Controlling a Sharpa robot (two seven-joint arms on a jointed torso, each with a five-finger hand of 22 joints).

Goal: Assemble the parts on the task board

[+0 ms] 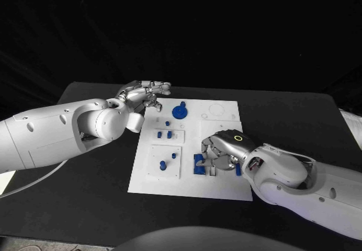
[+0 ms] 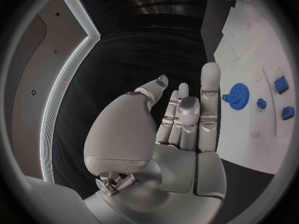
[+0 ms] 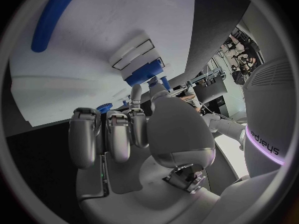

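Left hand is hovering at the far-left corner of the white rectangular task board, fingers apart and mostly straight, holding nothing. Right hand is hovering palm-down over the board's near-right area, fingers curling over blue plastic parts; can't tell whether it's gripping one. Left wrist view is showing the round blue gear w/ teeth just beyond the fingertips. Head view: approx. eight blue pieces showing on the board.

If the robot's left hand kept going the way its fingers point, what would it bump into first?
Probably nothing on the white board: the left hand points past its far corner over bare black table. The blue gear lies beside that line, though depth is unclear.
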